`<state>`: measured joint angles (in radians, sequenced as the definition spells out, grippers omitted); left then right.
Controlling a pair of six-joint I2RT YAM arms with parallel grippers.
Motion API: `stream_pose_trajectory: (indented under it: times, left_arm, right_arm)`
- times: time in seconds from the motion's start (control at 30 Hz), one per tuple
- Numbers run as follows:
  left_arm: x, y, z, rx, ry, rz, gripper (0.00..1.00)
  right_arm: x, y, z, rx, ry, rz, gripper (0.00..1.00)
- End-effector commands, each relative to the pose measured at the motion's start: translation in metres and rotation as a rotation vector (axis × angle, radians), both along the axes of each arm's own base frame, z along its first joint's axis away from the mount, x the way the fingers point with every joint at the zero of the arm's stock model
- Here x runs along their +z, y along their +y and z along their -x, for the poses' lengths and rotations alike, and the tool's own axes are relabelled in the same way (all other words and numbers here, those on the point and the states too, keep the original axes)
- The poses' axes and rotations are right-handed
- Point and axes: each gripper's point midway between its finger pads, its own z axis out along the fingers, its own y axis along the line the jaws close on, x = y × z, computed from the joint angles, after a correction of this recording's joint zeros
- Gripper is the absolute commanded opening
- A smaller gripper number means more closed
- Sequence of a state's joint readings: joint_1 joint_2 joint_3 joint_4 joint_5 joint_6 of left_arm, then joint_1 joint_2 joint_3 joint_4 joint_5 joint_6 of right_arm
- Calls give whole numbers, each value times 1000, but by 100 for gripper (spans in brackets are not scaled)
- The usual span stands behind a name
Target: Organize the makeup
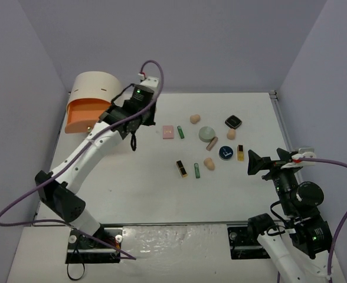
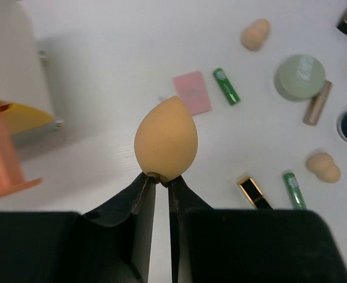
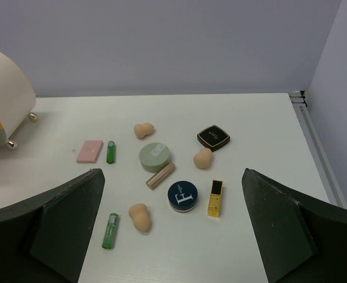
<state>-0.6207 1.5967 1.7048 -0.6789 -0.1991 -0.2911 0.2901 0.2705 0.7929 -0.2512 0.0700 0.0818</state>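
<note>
Left claw (image 2: 161,180) pinches peach sponge (image 2: 165,138) just beside drawer box (image 1: 94,85). Right claw (image 1: 267,160) wide, empty. Other makeup (image 1: 207,133) loose on worktop (image 1: 150,194), right of box. Sorting judged barely begun.

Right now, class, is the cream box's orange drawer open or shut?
Open: the orange drawer juts out sideways from the cream drum-shaped box.

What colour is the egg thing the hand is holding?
Peach-orange; the egg-shaped sponge shows best in the left wrist view.
</note>
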Motion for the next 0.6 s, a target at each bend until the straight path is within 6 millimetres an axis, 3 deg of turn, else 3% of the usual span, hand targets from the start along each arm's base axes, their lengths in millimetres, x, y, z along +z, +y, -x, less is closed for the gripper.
stream_pose_trajectory:
  times: [0.0,0.03,0.2,0.23,0.5,0.57]
  left_arm:
    - [37,99,10,208,-9,-10,0]
    - [41,118,11,246,-7,-11,0]
    - [48,169,13,336,0,0,0]
    - [48,187,13,372,7,5,0]
    - [38,255,2,515,48,19,1]
    - [35,261,-4,531,52,28,5]
  right_arm:
    - [18,4,-1,21,-66,-17,100]
    - [17,4,0,19,-65,-17,100]
    - [18,4,0,21,-69,-18,100]
    - [18,4,1,23,-70,-18,100]
    - [18,4,3,25,-75,-17,100]
    - [19,3,3,22,-76,-14,100]
